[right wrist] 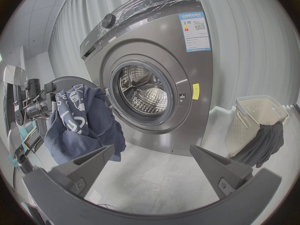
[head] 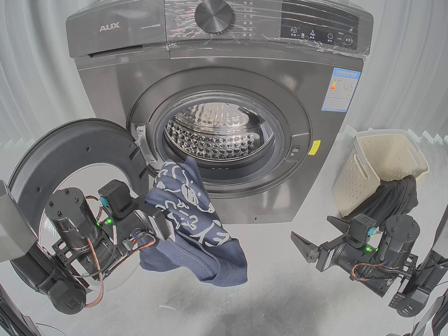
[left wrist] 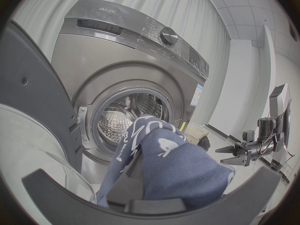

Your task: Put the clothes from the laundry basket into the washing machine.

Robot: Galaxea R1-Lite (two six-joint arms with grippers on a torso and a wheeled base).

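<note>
The washer (head: 116, 85) is seen in the middle, with its round door (head: 70, 145) swung open to the robot's left. The drum (head: 214, 131) can be looked into, and no cloth is seen inside it.

A navy garment (head: 196, 225) with white print is held by the left gripper (head: 163, 227). The fingers are closed on a fold of it and are mostly covered by the cloth; in the left wrist view one dark finger (left wrist: 132, 175) is seen pressed against the fabric. The garment is held in front of the washer, between the open door and the opening, at the lower left of the opening. In the right wrist view it is seen to be apart from the opening, not yet inside. The rest of the garment hangs down loosely under the gripper, above the floor (head: 280, 295).

The right gripper (head: 319, 236) is held low over the floor, on the robot's right. Its fingers are spread wide and nothing is held between them.

The basket (head: 354, 187), of cream colour, is placed on the floor to the right of the washer, just beyond the right gripper, and it seems to be tilted. A dark garment (head: 396, 197) is hung over its front rim and reaches down near the right arm.
</note>
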